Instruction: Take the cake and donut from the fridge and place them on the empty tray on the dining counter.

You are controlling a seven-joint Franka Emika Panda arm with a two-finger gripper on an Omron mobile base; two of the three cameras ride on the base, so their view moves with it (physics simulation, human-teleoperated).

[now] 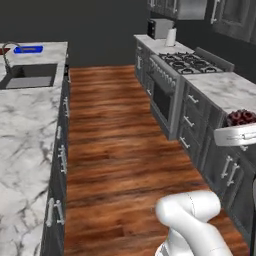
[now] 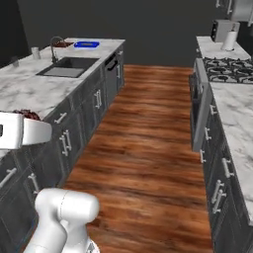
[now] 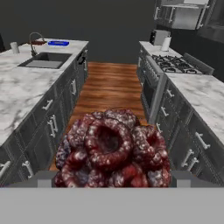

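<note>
My pincer (image 3: 114,181) holds the cake (image 3: 113,148); I judge this the carrying step, next finding the tray on the dining worktop (image 3: 22,94).

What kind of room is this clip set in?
A rendered home kitchen, galley-style: a gas stove with an oven below, a sink with a faucet set in a marble counter, and dark cabinets along a wood floor.

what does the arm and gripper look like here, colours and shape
The arm is smooth, glossy white, built of fat rounded tube segments with a bulbous elbow-like joint; no cables show. The white hand block is boxy with rounded edges. The gripper shows small grey finger tips with squared ends.
</note>
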